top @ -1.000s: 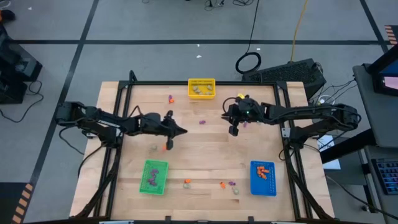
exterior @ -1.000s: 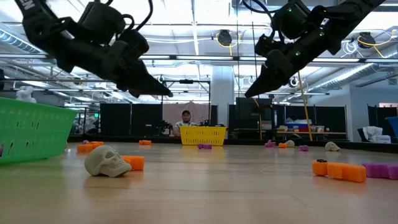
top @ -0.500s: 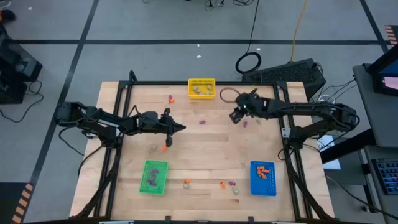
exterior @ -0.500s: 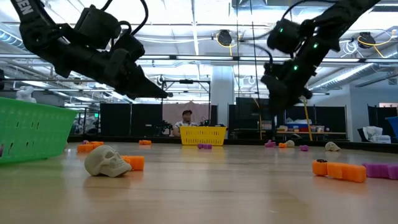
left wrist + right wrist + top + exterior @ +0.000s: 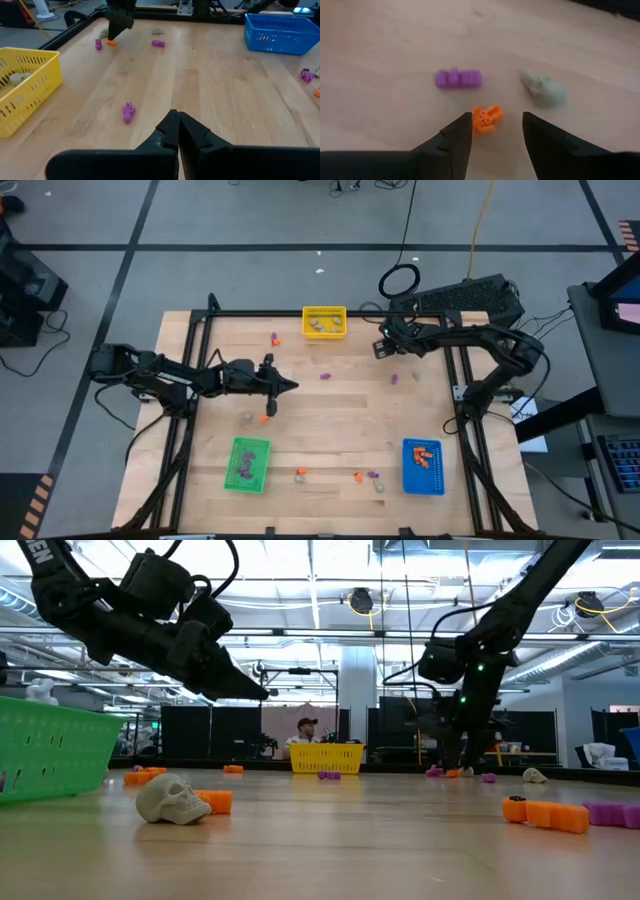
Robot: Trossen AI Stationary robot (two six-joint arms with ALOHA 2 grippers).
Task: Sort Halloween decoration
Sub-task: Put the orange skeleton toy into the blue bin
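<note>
Now the right pincer (image 5: 492,131), fingers apart, frames a tiny orange trinket (image 5: 487,118); the left pincer (image 5: 176,123) stays together at nine o'clock.

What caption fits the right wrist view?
Open right pincer poised over an orange trinket, with a purple trinket and pale skull beyond.

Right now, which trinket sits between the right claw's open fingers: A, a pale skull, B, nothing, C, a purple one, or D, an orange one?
D: in the right wrist view the right claw is open, with the orange trinket lying on the table between its fingertips.
</note>
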